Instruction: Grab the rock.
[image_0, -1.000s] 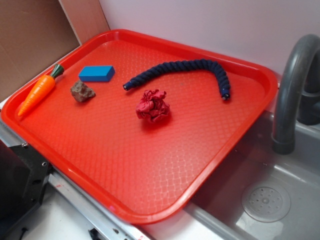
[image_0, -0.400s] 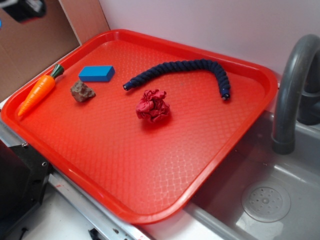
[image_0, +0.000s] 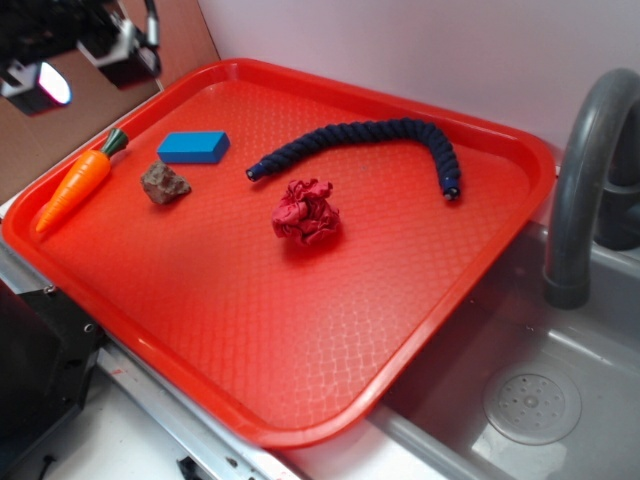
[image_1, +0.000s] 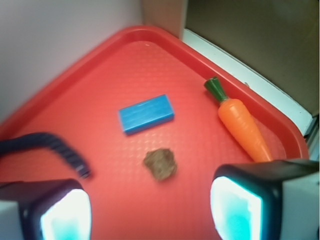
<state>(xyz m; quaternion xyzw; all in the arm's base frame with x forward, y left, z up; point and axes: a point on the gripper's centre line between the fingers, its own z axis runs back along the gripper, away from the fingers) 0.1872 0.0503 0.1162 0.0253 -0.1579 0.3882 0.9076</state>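
Above tray (image_0: 520, 190), hand (image_1: 150, 210) wide open, empty, clear of rock (image_1: 160, 163).

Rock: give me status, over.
Gripper open, empty, high above the tray. Rock loose on the tray, between blue block and carrot, touching neither. Nothing covering it.

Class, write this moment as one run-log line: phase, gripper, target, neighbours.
phase: approach | gripper: open, above tray, empty | target: rock, untouched | neighbours: blue block, carrot
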